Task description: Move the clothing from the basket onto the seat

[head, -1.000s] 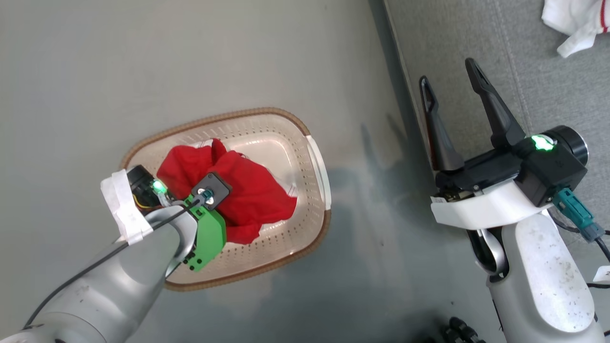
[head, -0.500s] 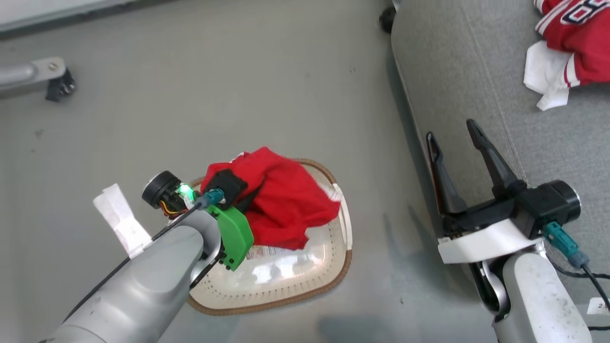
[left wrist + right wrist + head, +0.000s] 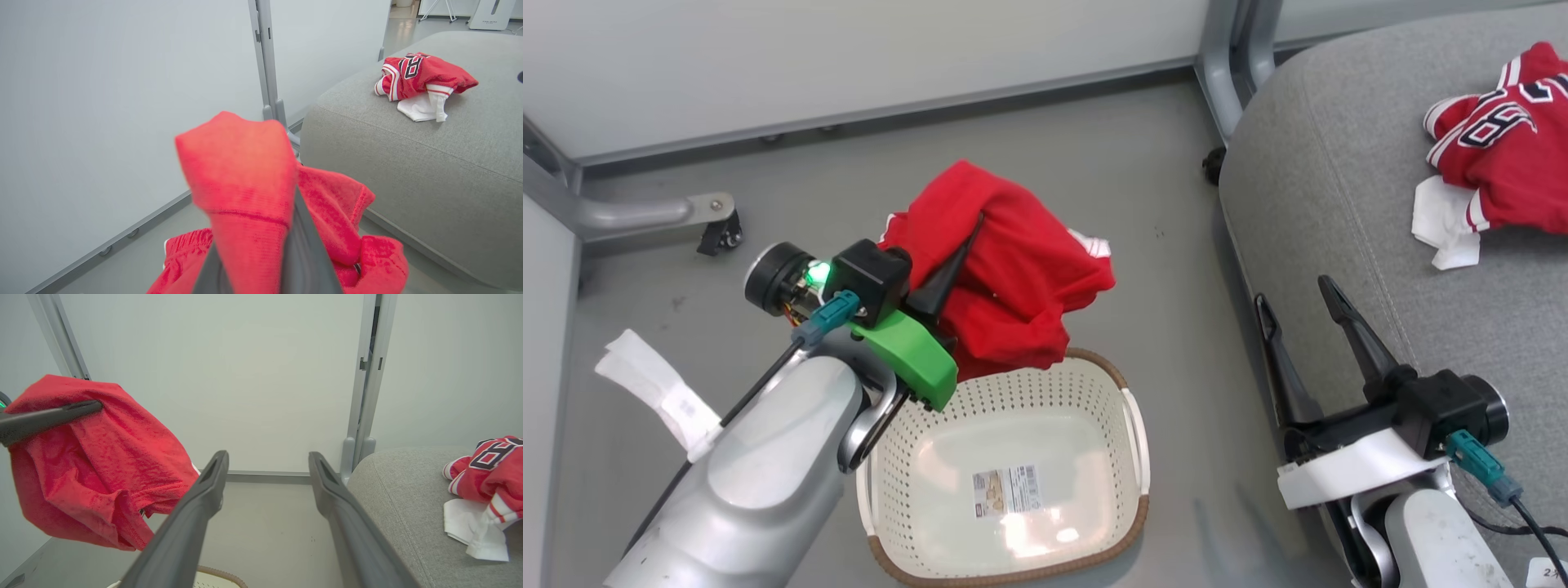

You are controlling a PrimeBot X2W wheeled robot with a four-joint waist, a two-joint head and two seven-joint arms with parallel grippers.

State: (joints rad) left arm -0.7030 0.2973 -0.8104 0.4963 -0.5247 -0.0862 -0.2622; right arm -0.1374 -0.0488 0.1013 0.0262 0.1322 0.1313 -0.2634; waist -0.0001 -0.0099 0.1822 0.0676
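The left arm is raised from the near left with the wrist angled away. Its left hand (image 3: 974,222) is clamped shut on a red garment (image 3: 1021,286), which is held bunched in the air above the far rim of the basket (image 3: 1134,426). The basket is set on the floor (image 3: 1094,147), left of the seat (image 3: 1339,204). The right hand (image 3: 1294,291) is held low at the near right, beside the seat's edge, with its fingers spread wide, empty and pointed away. A numbered jersey (image 3: 1503,155) is seen crumpled on the seat, far right.

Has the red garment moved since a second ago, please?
Yes: the red garment lay inside the basket; now the left claw holds it up, above the rim.
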